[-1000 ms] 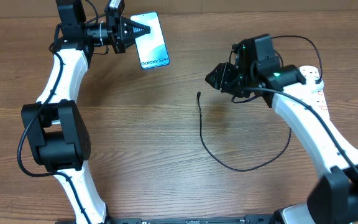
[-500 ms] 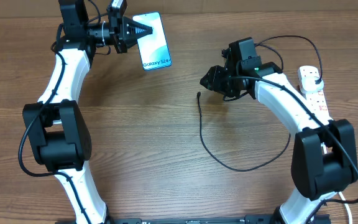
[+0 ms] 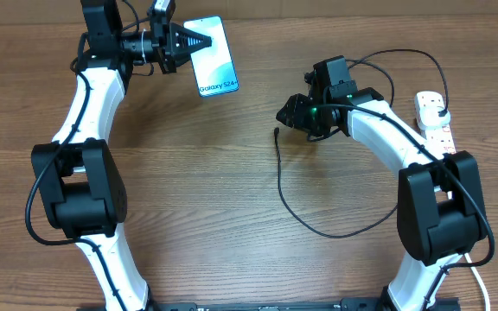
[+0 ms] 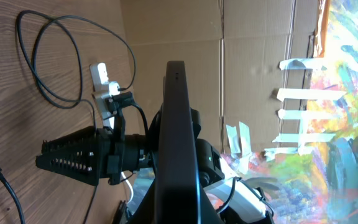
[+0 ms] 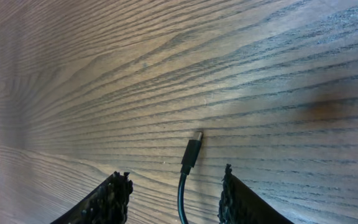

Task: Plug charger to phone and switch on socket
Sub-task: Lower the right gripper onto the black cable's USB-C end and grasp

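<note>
The phone [image 3: 215,57], screen lit and facing up, is at the back left, and my left gripper [image 3: 199,41] is shut on its left edge. In the left wrist view the phone [image 4: 176,112] shows edge-on between the jaws [image 4: 174,211]. The charger's thin black cable [image 3: 335,233] loops across the table, with its connector tip [image 3: 277,132] lying loose. My right gripper [image 3: 285,112] is open just above and right of the tip. In the right wrist view the tip [image 5: 192,149] lies between and just ahead of the open fingers [image 5: 174,190]. The white socket [image 3: 435,121] lies at the right edge.
A white plug [image 3: 440,106] sits in the socket's far end. The socket's white cord [image 3: 478,278] runs off at the bottom right. Cardboard walls and a colourful painting [image 4: 347,112] stand beyond the table. The wooden table [image 3: 197,190] shows bare between the arms.
My right gripper has moved left and a little nearer the connector tip. The left gripper and the phone have barely moved.
</note>
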`<state>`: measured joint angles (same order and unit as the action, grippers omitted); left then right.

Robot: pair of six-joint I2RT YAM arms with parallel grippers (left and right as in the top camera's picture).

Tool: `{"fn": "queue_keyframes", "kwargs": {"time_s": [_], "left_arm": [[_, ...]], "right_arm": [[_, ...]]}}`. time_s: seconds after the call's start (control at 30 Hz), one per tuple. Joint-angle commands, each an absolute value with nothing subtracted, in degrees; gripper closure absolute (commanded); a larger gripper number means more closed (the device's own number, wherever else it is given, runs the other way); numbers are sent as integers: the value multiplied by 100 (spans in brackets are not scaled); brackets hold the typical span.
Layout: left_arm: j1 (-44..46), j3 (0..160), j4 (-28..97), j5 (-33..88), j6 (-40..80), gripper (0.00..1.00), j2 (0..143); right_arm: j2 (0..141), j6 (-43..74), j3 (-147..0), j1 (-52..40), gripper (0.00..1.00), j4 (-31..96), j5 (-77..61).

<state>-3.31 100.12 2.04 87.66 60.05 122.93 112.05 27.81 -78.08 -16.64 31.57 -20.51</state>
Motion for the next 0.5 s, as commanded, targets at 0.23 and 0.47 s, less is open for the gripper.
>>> {"fn": "queue_keyframes", "kwargs": {"time_s": [0.23,0.47], "left_arm": [[-287,10060,174,8812,6093,96,12250],[-287,10060,233,8816,6134,96,12250]], "right_arm": [[11574,2893,-7909,-1647,58,3046,-2069],[11657,2947,-7909,-1651,58,2995,-2069]]}}
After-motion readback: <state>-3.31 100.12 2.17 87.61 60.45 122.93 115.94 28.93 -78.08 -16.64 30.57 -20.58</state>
